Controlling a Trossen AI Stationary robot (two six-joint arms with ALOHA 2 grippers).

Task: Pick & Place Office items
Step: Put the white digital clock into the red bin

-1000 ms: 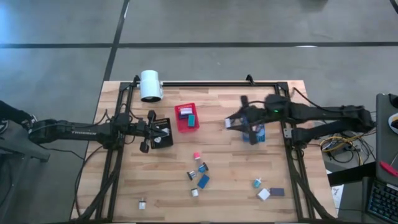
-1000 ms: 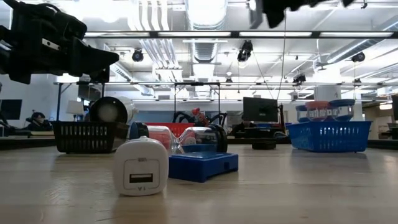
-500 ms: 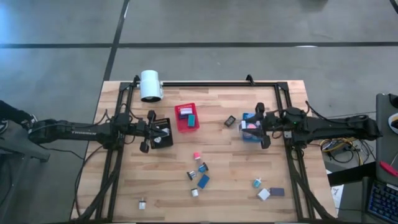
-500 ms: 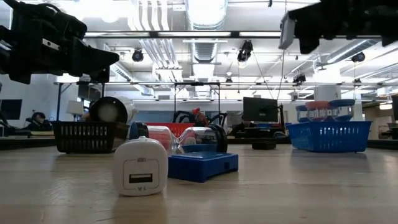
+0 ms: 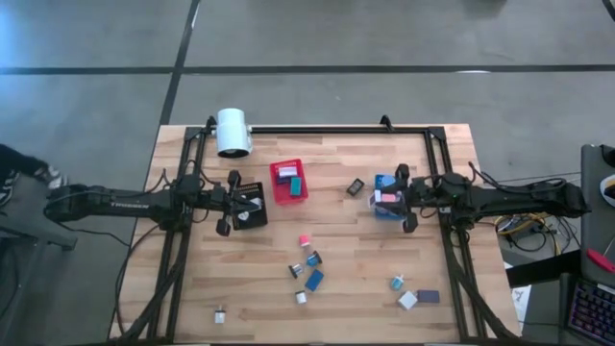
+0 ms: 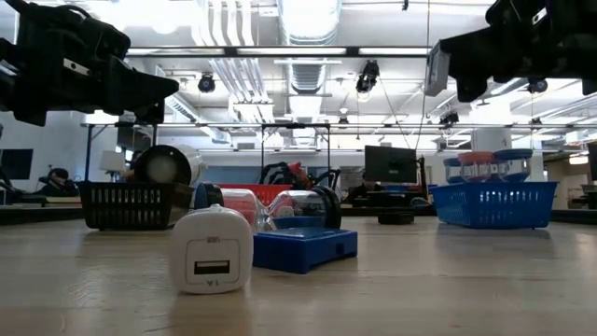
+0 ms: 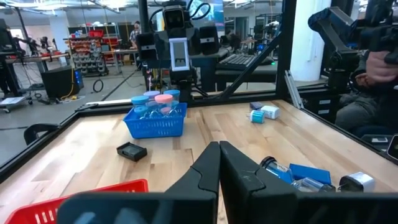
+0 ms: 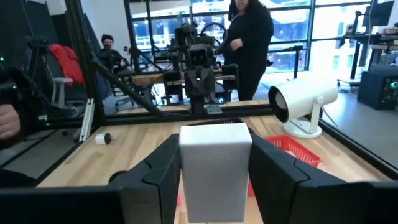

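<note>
My right gripper points level over the blue bin near the table's right side, shut on a white block, one of the office items. My left gripper hangs shut and empty above the black bin; its fingers lie together. A small black piece lies between the red bin and the blue bin. More office items lie loose on the near half of the table: a pink bit, a cluster, and several at the right. My right gripper pinches the white block's two side faces between its two fingers. The fingers reach in level from the table's right side. The block stands upright in the hold, lifted clear above the blue bin.
A big white cylinder stands at the far left corner. A black frame runs along the table's far and side edges. A white charger and a blue piece lie close to the low camera. A person stands beyond the table.
My right gripper has drawn back toward the table's right edge and come down, tipping level, with the white block still between its fingers. It now stands over the blue bin. The small black piece, hidden under the gripper before, now shows.
</note>
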